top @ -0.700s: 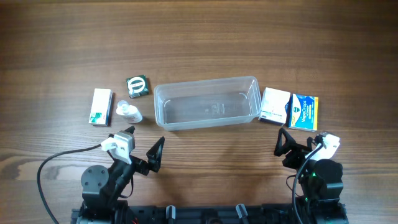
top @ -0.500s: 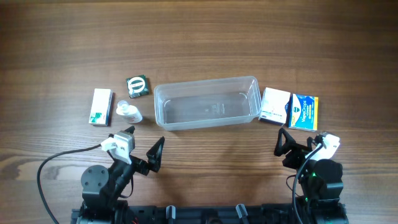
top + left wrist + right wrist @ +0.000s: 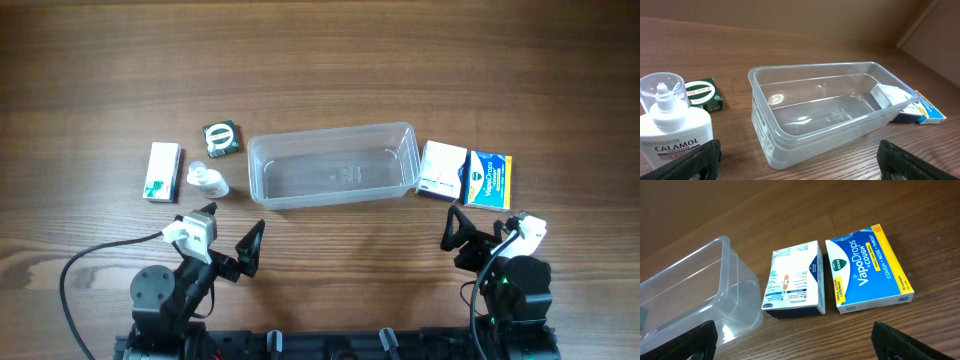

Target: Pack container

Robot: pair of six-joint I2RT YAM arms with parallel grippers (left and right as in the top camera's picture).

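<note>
We judge the main risk to be the 2 flat boxes on the right: the white box (image 3: 792, 279) and the blue VapoDrops box (image 3: 867, 270) lie side by side, touching or nearly so, and the white one sits just beside the end wall of the container (image 3: 333, 165). A hand coming down on either could drag its neighbour along or bump the tub. The tub is thin clear plastic with nothing in it, so we expect it to slide on the smooth tabletop (image 3: 330, 60) at a light nudge, and its transparent walls may make the rim hard to judge. On the left, the Calamol bottle (image 3: 672, 125) stands upright and could tip over under an off-centre pinch (its rounded cap looks slippery too), while the green tin (image 3: 221, 138) and the white-and-green box (image 3: 162, 171) are low and flat, offering little to grip. The container lies across the middle of the tabletop, between the 2 groups of items. Both arms sit folded back at the near edge, well apart from everything. The left hand (image 3: 232, 225) faces the tub and bottle, its fingers spread wide and holding nothing; the right hand (image 3: 490, 232) faces the 2 boxes, likewise spread wide and empty.
</note>
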